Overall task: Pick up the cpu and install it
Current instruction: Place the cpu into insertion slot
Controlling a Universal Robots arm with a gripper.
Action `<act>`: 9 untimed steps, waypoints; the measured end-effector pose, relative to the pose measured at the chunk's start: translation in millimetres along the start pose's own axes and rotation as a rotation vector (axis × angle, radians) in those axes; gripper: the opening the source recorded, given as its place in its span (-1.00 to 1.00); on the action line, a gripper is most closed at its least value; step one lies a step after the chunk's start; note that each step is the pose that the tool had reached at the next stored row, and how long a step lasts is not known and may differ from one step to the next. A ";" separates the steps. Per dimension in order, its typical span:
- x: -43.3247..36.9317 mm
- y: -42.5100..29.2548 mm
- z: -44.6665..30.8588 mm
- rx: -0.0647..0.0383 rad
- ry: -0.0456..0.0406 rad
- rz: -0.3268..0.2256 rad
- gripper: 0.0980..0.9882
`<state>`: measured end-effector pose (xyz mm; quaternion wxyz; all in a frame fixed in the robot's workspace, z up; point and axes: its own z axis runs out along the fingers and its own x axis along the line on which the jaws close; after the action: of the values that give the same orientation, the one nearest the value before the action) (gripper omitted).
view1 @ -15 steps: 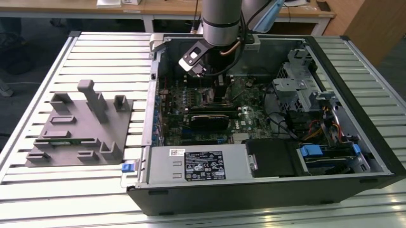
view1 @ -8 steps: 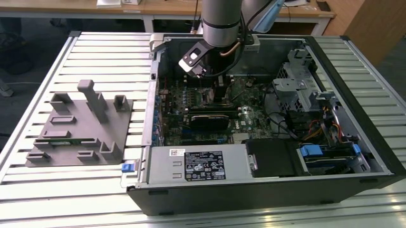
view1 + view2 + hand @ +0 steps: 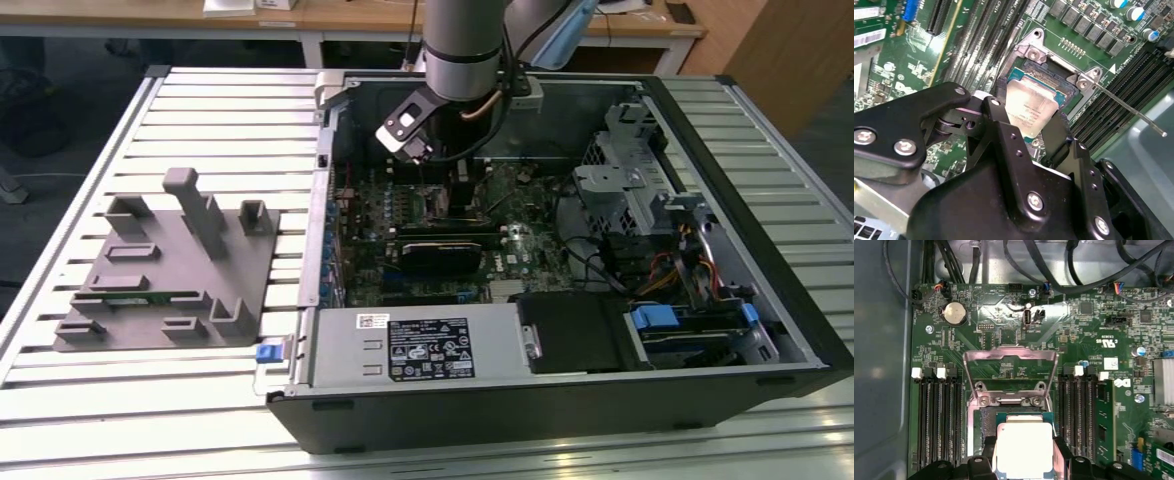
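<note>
Chip first: your one cpu [image 3: 1029, 107] sits silvery top up between the two black fingers [image 3: 1000, 125] of the gripper [image 3: 1026, 120], directly over the socket [image 3: 1066, 92] on the motherboard [image 3: 1079, 325]. The fingers press on two opposite edges, so the tool is set wide on the chip; whether the cpu is already seated or just above its bed, you cannot tell. In the first wrist view the cpu [image 3: 1023, 449] covers most of the socket [image 3: 985, 421], and the single load plate [image 3: 1010, 356] stands swung open beyond it. One thin lever [image 3: 1131, 111] juts out free beside the socket in the second wrist view. Two banks of memory slots [image 3: 936, 415] flank the socket, one each side, and one round coin cell [image 3: 955, 314] lies on the board.

Further out, you have one arm [image 3: 461, 45] reaching down into one open computer case [image 3: 534, 420], which lies on its side on a slatted metal table [image 3: 200, 110]. One grey tray [image 3: 147, 255] with upright posts rests on the same table, to the exterior view's left of the case and apart from it, with one thin green strip [image 3: 144, 297] in it. Behind the table you see a pale wooden desk [image 3: 347, 15] and dark blue-grey floor [image 3: 94, 55]
</note>
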<state>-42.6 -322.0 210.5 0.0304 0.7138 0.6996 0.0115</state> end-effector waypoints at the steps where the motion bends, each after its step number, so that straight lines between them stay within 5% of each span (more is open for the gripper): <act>1: 1.1 -0.3 0.9 0.000 -0.0012 0.000 -0.02; 9: 5.3 -2.8 7.8 0.000 -0.0043 0.001 -0.02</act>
<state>-44.8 -316.8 202.4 0.0319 0.7141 0.6992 0.0100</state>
